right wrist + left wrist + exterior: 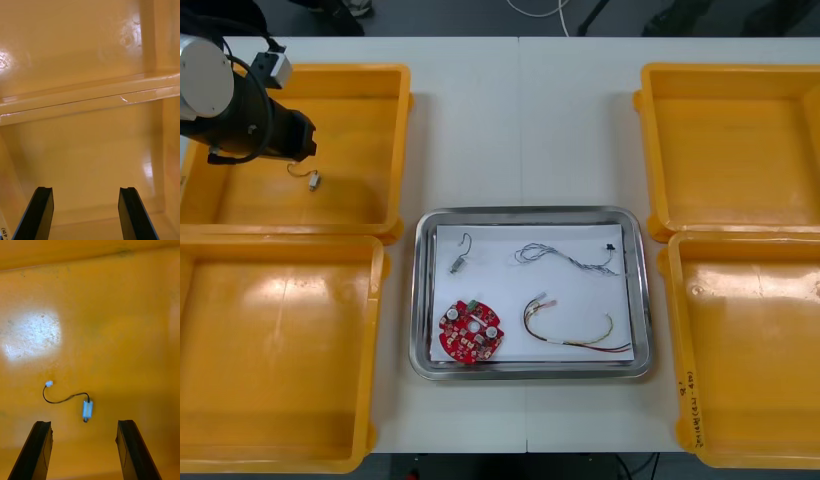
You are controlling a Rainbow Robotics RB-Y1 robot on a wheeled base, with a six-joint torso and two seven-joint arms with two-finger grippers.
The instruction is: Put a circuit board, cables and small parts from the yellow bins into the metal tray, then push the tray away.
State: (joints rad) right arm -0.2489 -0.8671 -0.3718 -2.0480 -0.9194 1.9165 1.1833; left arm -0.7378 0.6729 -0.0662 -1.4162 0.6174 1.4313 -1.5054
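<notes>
The left gripper [83, 423] hangs with its claw wide open and holding nothing over the yellow bin [370, 90] at ten o'clock from the metal tray [420, 300]. Just past its fingertips, on the bin floor, lies a small metal part [87, 409] with a thin black lead curling off to a white plug. The right gripper [85, 189] is likewise spread open and empty above the floor of another bin [90, 150], with the meeting rims of two bins ahead of its fingers. On the tray's white inside, the red circuit board [472, 332] sits at seven o'clock, a second small part [460, 255] at ten, the blue and white cable [570, 257] at two and the red and yellow cable [575, 328] at five, none touching. Dark handwriting [690, 405] runs along the rim of the near right bin [750, 350], too small to read.
</notes>
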